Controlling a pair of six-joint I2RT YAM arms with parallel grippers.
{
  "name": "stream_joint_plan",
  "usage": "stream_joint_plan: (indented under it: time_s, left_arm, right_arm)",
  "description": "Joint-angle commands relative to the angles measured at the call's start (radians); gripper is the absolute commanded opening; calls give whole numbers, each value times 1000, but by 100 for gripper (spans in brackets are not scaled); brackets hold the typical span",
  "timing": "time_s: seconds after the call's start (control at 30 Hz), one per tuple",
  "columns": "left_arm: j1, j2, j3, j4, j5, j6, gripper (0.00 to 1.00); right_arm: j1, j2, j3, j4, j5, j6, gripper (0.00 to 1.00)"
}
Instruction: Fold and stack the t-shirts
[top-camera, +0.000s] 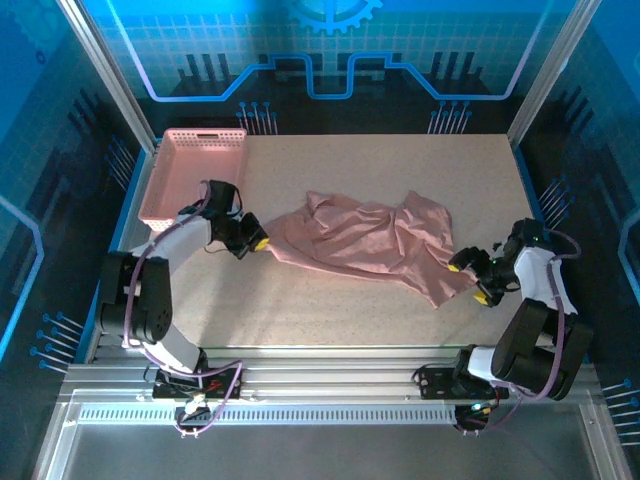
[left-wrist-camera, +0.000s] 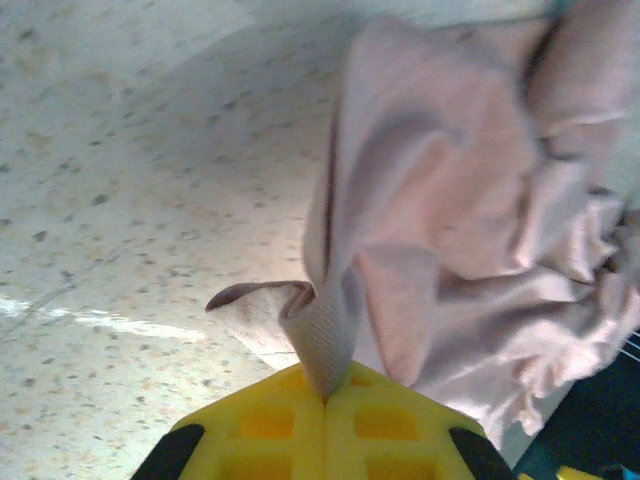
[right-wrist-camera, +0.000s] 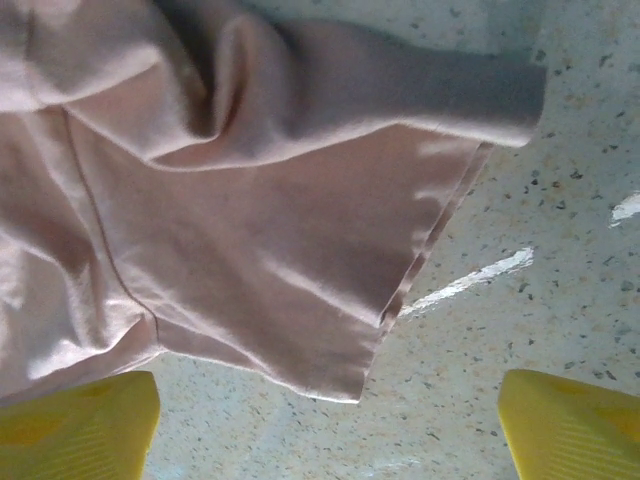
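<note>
A dusty-pink t-shirt (top-camera: 365, 243) lies crumpled across the middle of the table. My left gripper (top-camera: 259, 241) is at its left end, and its yellow jaws are shut on a ribbed edge of the t-shirt (left-wrist-camera: 325, 350). On the right, my right gripper (top-camera: 472, 278) stands open just beyond a sleeve corner of the t-shirt (right-wrist-camera: 330, 340), with its yellow fingers (right-wrist-camera: 75, 425) spread wide on either side and the cloth lying flat on the table ahead of them.
A pink plastic lattice basket (top-camera: 193, 172) sits at the back left of the speckled table (top-camera: 330, 315), just behind the left arm. Blue enclosure walls and metal posts ring the table.
</note>
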Motion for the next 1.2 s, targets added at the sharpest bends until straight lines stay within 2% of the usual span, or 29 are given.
stream_joint_plan:
  time_s: [0.0, 0.27, 0.5, 0.63, 0.77, 0.9, 1.03, 1.17]
  left_arm:
    - [-12, -28, 41, -45, 16, 29, 0]
    - [-18, -55, 44, -62, 20, 58, 0]
    - [-18, -64, 29, -49, 25, 55, 0]
    - [-18, -58, 33, -60, 25, 65, 0]
    - [-18, -54, 34, -69, 22, 69, 0]
    - [-18, -49, 25, -83, 13, 77, 0]
    - [-18, -40, 7, -105, -9, 84, 0]
    - [-18, -12, -8, -137, -35, 99, 0]
  right_arm:
    - [-37, 61, -10, 60, -4, 22, 84]
    - [-67, 216, 60, 96, 77, -34, 64]
    - [-66, 238, 100, 94, 183, -104, 57]
    - [-51, 280, 108, 134, 169, -99, 52]
    - [24, 313, 116, 179, 173, -96, 50]
    - [51, 349, 127, 213, 171, -81, 46]
    - [61, 378, 143, 229, 161, -59, 34]
    - [68, 360, 152, 217, 152, -52, 13]
